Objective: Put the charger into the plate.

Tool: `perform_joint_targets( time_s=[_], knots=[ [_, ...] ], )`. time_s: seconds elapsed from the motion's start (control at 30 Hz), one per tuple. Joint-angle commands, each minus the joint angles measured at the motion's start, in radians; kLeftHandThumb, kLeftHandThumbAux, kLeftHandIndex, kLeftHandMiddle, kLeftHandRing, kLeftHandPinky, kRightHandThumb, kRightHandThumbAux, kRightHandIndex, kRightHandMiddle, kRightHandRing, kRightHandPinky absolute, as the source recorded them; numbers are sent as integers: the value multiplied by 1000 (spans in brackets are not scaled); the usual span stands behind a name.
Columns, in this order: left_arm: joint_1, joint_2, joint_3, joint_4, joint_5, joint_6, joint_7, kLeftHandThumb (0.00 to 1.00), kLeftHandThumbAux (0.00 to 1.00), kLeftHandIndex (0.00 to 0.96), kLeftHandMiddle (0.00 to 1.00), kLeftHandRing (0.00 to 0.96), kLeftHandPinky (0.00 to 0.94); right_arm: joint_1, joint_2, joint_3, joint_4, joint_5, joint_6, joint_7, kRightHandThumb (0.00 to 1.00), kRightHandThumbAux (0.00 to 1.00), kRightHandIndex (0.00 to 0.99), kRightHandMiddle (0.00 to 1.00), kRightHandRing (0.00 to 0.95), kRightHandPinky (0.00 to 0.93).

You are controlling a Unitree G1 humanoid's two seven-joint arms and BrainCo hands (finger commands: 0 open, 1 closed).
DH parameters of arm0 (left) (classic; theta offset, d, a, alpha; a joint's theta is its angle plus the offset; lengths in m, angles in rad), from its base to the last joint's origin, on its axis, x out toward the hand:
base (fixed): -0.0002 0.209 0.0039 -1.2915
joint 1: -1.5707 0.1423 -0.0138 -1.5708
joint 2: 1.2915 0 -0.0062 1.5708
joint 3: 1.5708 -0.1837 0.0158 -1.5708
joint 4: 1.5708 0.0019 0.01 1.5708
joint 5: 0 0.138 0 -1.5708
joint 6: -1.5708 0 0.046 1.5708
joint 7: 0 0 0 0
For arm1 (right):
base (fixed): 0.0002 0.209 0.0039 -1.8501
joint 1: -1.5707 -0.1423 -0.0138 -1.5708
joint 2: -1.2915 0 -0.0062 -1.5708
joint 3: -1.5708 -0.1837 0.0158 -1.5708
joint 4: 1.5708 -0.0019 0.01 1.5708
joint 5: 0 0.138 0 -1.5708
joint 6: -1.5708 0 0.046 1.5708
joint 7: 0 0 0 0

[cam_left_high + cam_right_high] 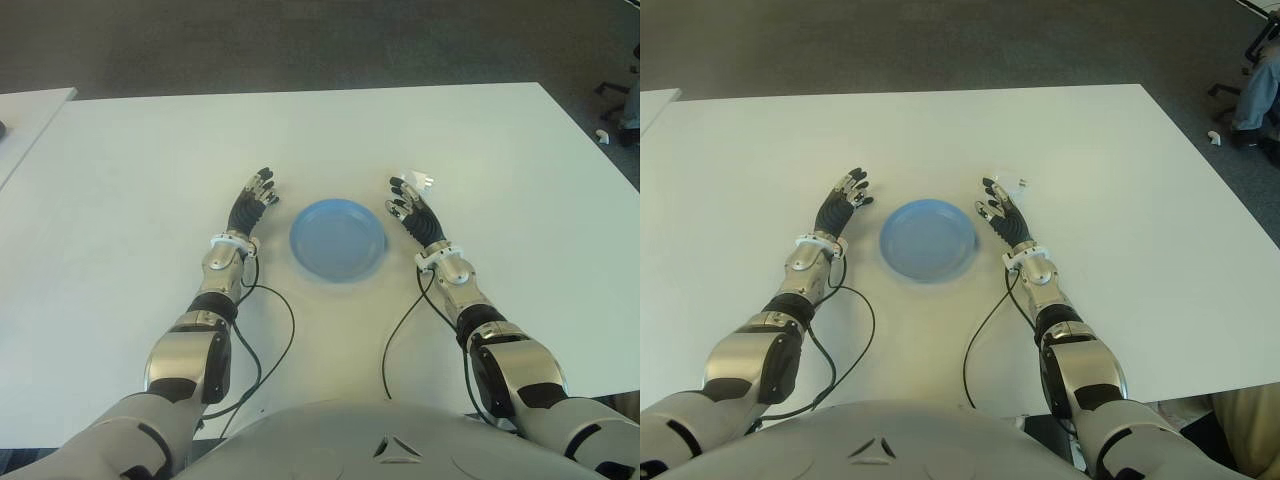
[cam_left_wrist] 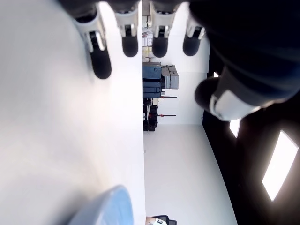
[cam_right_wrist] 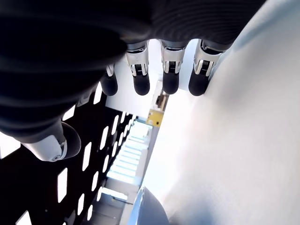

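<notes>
Right wrist view: the right hand [image 3: 154, 79] shows its fingers straight and spread, with nothing between them and the thumb.
Right hand position: palm facing inward just right of the round light-blue plastic plate [image 1: 338, 240], fingertips close to the charger.
Left hand: the left hand [image 1: 252, 202] shows just left of the plate, fingers likewise spread and holding nothing.
Charger: a small white plastic charger [image 1: 418, 181] lies on the white bench [image 1: 130, 200], just beyond the right fingertips and near the plate's far right rim.
Handling: it is probably light, rigid and smooth, so it may skid if nudged; its shape is too small to read.
Grasp: a pinch across its two broader sides looks safest.
Count: one charger, one plate, two hands.
</notes>
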Motion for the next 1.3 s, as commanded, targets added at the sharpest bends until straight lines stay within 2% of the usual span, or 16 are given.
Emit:
perform_joint_targets(
  time_s=[0.03, 0.23, 0.4, 0.6, 0.93, 1.07, 1.3],
  knots=[
    [16, -5, -9, 31, 21, 28, 22, 0, 579, 0, 0, 0, 6, 48, 6, 38, 51, -52, 56, 21, 394, 479, 78, 76, 83, 169],
    [15, -6, -20, 31, 34, 44, 42, 0, 596, 0, 0, 0, 13, 14, -14, 53, 23, -67, 89, 12, 412, 499, 99, 109, 128, 230],
    [12, -2, -28, 32, 43, 60, 45, 0, 617, 4, 2, 0, 12, -27, -41, 60, -2, -89, 167, -38, 410, 567, 112, 194, 219, 296],
    [9, -1, -28, 32, 47, 70, 38, 0, 625, 14, 11, 3, 20, -71, -66, 42, -52, -78, 248, -46, 398, 627, 125, 253, 275, 319],
    [7, -4, -23, 30, 42, 76, 25, 0, 627, 30, 21, 14, 35, -82, -79, 29, -294, -80, 425, -47, 400, 698, 138, 290, 315, 353],
    [5, -5, -23, 32, 43, 77, 24, 0, 623, 35, 23, 16, 34, -98, -85, 21, -367, -68, 499, -16, 420, 712, 135, 300, 338, 388],
    [1, -5, -26, 34, 47, 82, 32, 0, 618, 45, 25, 20, 41, -113, -86, 12, -448, -60, 568, 11, 460, 721, 129, 315, 384, 450]
  ],
)
